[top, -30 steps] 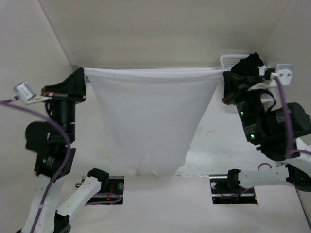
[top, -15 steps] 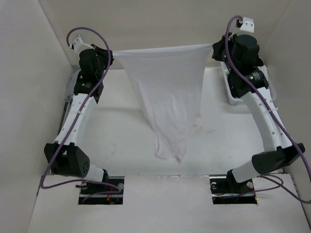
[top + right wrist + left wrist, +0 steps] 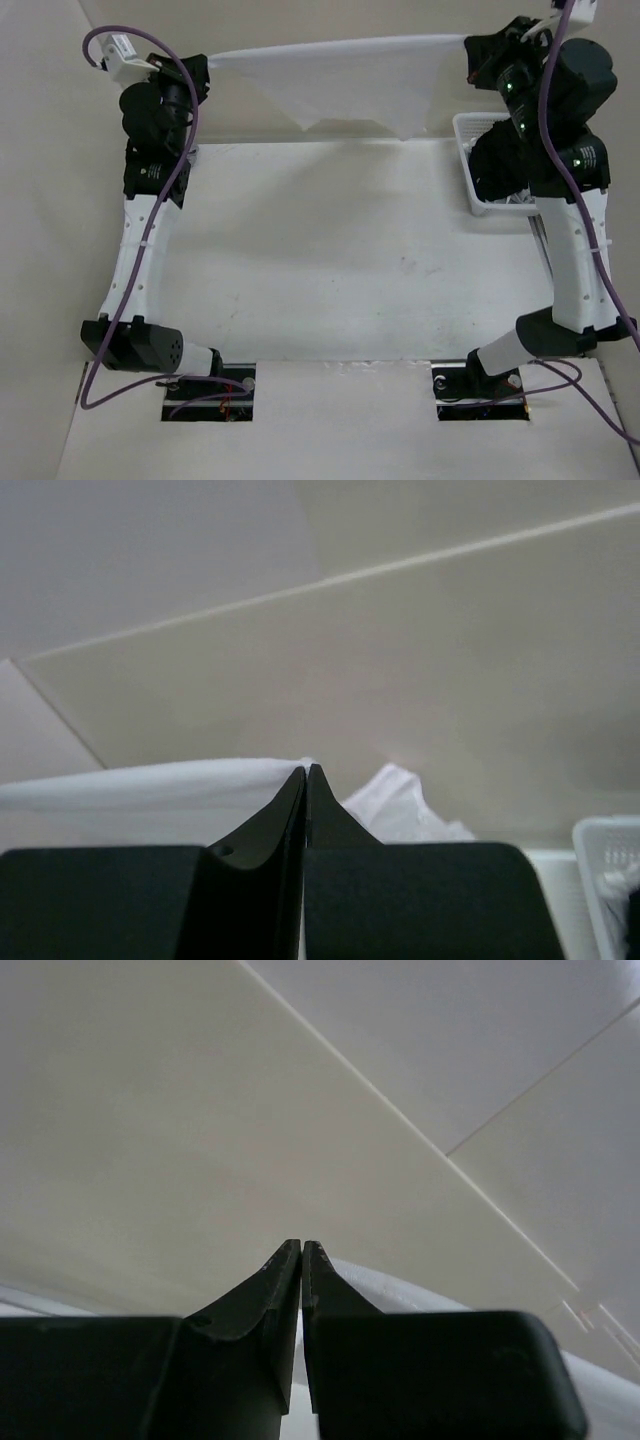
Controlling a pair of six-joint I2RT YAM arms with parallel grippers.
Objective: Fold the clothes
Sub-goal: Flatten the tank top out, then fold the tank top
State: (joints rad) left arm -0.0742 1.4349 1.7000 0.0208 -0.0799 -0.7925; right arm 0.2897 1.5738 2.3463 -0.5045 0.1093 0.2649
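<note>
Left gripper (image 3: 206,66) and right gripper (image 3: 468,48) each pinch a top corner of the clothes (image 3: 350,85), stretched taut above the desk (image 3: 320,250). The basket (image 3: 467,165) on the right is partly hidden behind the arm, so can't tell all that's in it.

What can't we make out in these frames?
- Top external: full contents of the basket, partly covered by the right arm. The right wrist view cuts it off at the frame's right edge.
- Top external: how much of the white garment each grip holds. The left gripper and right gripper cover its corners.
- Wrist views: cloth between the shut fingers, hidden by the fingers themselves.
- Top external: the garment's hanging length, foreshortened from above.
</note>
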